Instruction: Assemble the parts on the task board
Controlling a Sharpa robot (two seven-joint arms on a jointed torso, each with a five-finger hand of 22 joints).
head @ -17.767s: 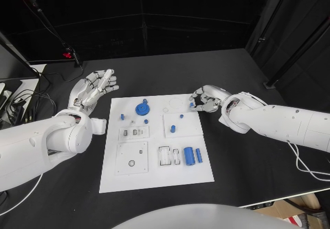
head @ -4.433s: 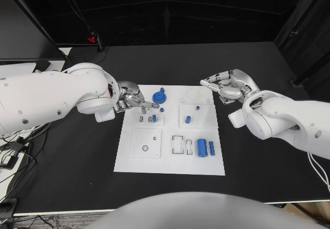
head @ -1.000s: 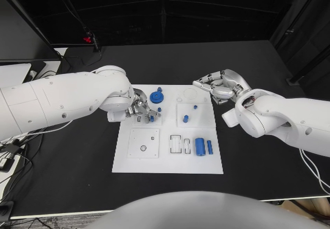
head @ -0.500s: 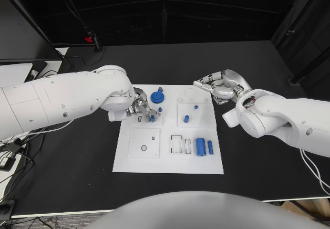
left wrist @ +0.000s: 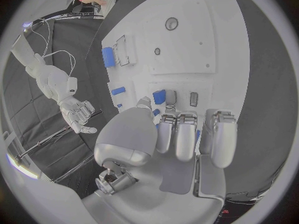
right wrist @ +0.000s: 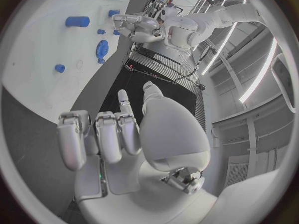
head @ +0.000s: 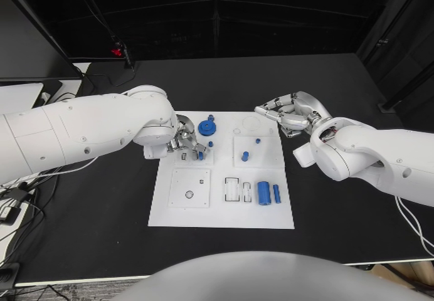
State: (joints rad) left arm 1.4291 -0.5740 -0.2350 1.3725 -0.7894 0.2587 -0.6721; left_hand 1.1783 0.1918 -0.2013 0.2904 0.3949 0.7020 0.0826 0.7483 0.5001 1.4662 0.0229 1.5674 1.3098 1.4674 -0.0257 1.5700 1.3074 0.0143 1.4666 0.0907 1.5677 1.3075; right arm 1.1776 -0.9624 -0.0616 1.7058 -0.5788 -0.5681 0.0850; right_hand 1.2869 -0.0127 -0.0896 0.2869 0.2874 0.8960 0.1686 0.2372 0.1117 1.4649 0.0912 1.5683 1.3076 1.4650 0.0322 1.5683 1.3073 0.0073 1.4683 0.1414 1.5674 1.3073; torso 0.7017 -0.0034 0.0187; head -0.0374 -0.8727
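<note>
The white task board (head: 221, 210) lies mid-table. My left hand (head: 187, 143) hovers over the small slotted plate (head: 194, 157) at the board's far left, fingers curled down. Its thumb and fingertips (left wrist: 167, 122) are right beside a small blue part (head: 202, 153) standing on that plate. I cannot tell whether they grip it. In the left wrist view the same part (left wrist: 159, 96) shows at the thumb tip. My right hand (head: 285, 113) hangs at the board's far right corner, fingers curled in with nothing in them.
A blue gear (head: 208, 128) with a peg (head: 210, 117) beyond it sits at the board's far edge. Two small blue parts (head: 244, 155) stand on the right plate. A blue cylinder (head: 263, 192) and a thin blue rod (head: 276, 193) lie nearer me.
My left hand, earlier spread open off the board's far left corner, has come down over the small slotted plate. Over the last second both hands barely moved.
</note>
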